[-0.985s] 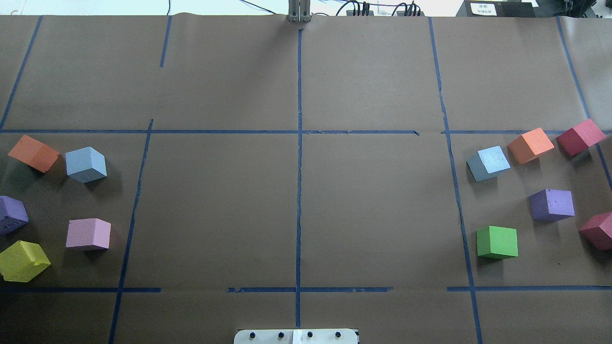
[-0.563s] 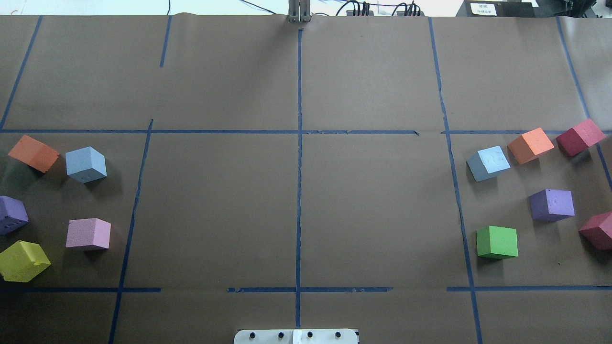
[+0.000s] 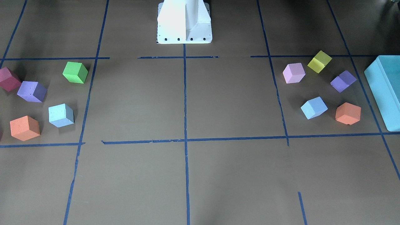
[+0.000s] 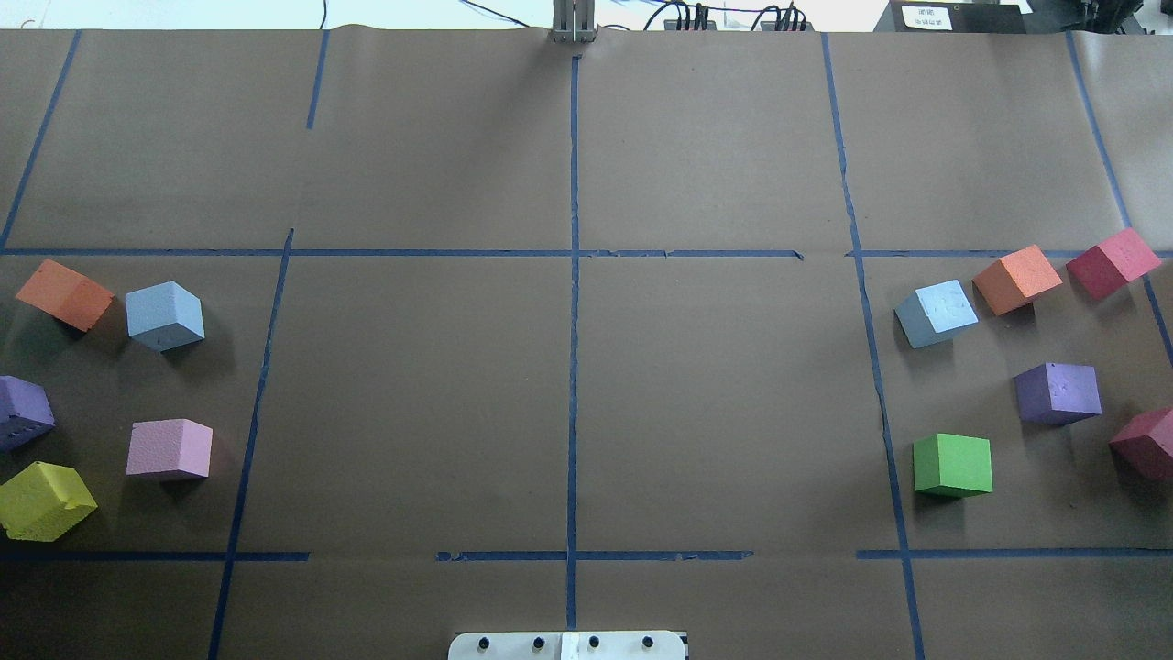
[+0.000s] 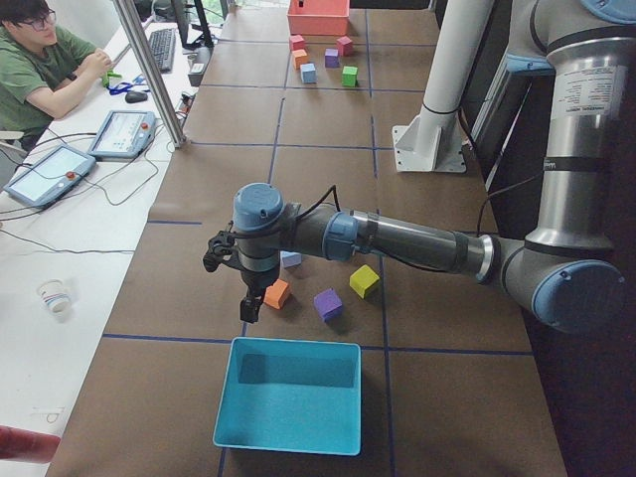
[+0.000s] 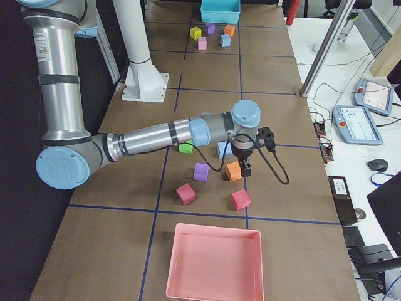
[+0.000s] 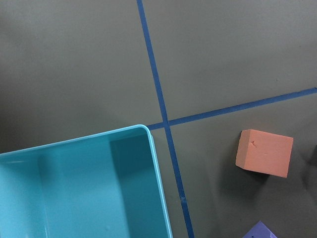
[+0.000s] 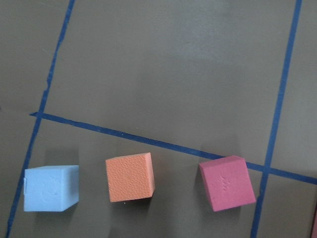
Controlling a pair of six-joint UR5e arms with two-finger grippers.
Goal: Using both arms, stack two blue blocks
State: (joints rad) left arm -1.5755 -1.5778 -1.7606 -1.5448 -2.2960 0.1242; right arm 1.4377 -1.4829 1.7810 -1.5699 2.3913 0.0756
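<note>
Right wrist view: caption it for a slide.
Blue block, orange block and red block lined up beside blue tape.

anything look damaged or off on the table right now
The yellow block at the lower left of the overhead view has a ragged notch in one top edge, like torn foam. The blue tape lines are frayed and broken in spots. Nothing else stands out.

A robotics lab: blue-taped table (image 4: 412, 412), teach pendants (image 5: 121, 134) and an operator (image 5: 40, 60) alongside.
</note>
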